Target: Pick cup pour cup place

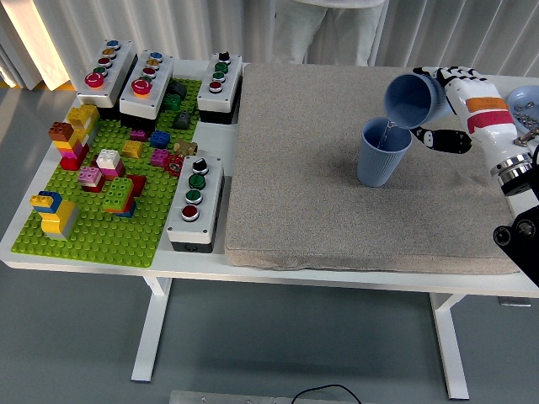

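Note:
A blue cup [383, 152] stands upright on the grey mat [337, 210], right of centre. My right hand [446, 105] is shut on a second blue cup [414, 99], held tipped with its mouth pointing down and left, just above the standing cup's rim. A thin stream falls from the tipped cup into the standing one. The left arm is out of view.
A green brick baseplate [93, 231] with several coloured bricks lies at the left, ringed by button boxes [194, 202]. A blue bowl [524, 99] sits at the far right edge. A person stands beyond the table's far side [328, 29].

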